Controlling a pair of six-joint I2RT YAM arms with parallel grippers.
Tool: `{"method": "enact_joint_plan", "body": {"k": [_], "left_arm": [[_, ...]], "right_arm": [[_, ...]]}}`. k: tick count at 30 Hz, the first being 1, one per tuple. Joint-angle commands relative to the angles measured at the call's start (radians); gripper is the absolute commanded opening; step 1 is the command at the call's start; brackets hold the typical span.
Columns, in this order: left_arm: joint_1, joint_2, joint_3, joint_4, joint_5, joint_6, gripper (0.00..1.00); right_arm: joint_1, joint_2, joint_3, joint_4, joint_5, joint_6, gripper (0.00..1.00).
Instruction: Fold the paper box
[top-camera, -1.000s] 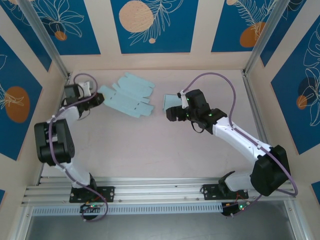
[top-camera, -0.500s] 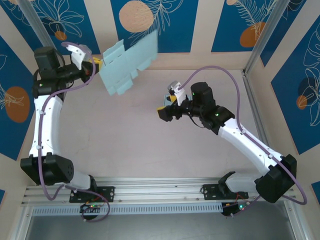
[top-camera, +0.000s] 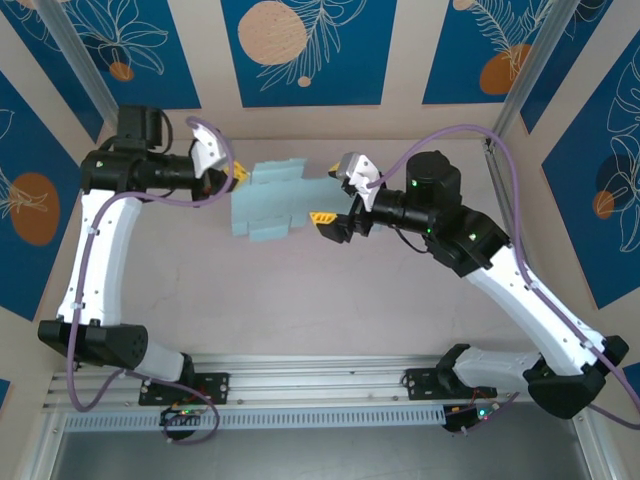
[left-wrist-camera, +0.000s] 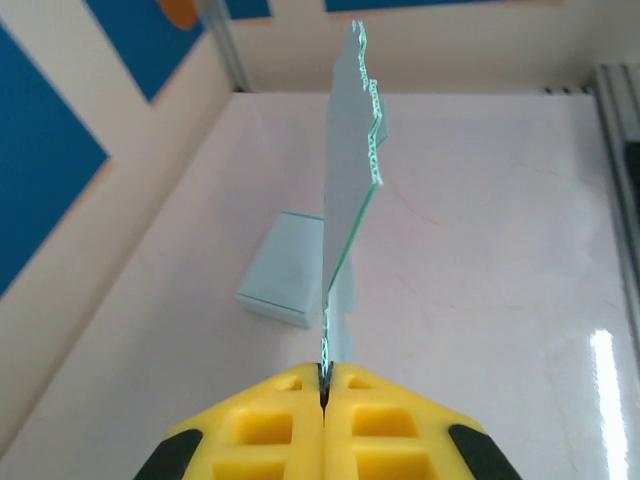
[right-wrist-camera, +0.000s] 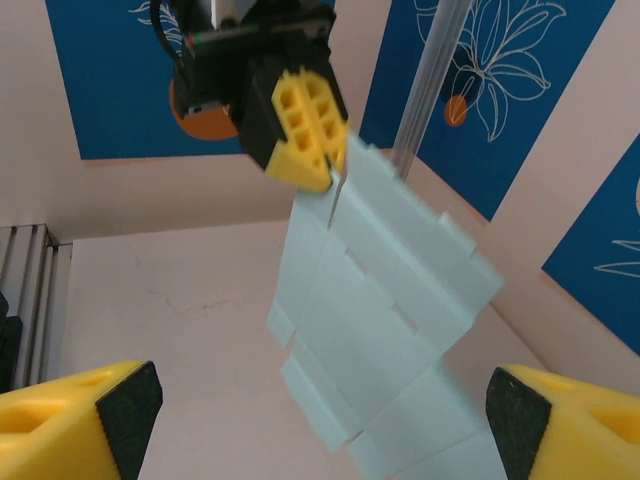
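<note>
Up at 12 o'clock, left gripper (top-camera: 238, 172) clenched on blank (top-camera: 272, 200) at its 9 o'clock edge, probably to hang it clear for folding; right gripper (top-camera: 331, 193), jaws wide and empty, faces it from 3 o'clock.

The table (top-camera: 300, 290) is a pale pinkish top with a slight gloss, walled in at the back and both sides, and a metal rail (top-camera: 320, 375) runs along its near edge. The pale blue paper sheet (left-wrist-camera: 285, 270) is held up by the gripper; I can't tell whether its low flap touches the surface.
</note>
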Motion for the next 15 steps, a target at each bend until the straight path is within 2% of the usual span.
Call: {"method": "enact_joint_plan", "body": {"k": [1,5,10,15], "left_arm": [[-0.059,0.012,0.012,-0.125,-0.024,0.131,0.0],[-0.123,-0.005,-0.033,-0.053,-0.028,0.135,0.0],[-0.184,0.0,-0.046,-0.011,-0.017,0.137,0.0],[-0.216,0.011,-0.04,-0.02,-0.009,0.163,0.0]], "right_arm": [[0.016,0.0,0.068,-0.105,0.014,-0.067,0.87],[0.045,0.071,0.135,-0.175,0.09,-0.115,0.87],[0.068,0.178,0.254,-0.289,0.068,-0.161,0.87],[0.072,0.256,0.3,-0.337,0.098,-0.183,0.86]]}}
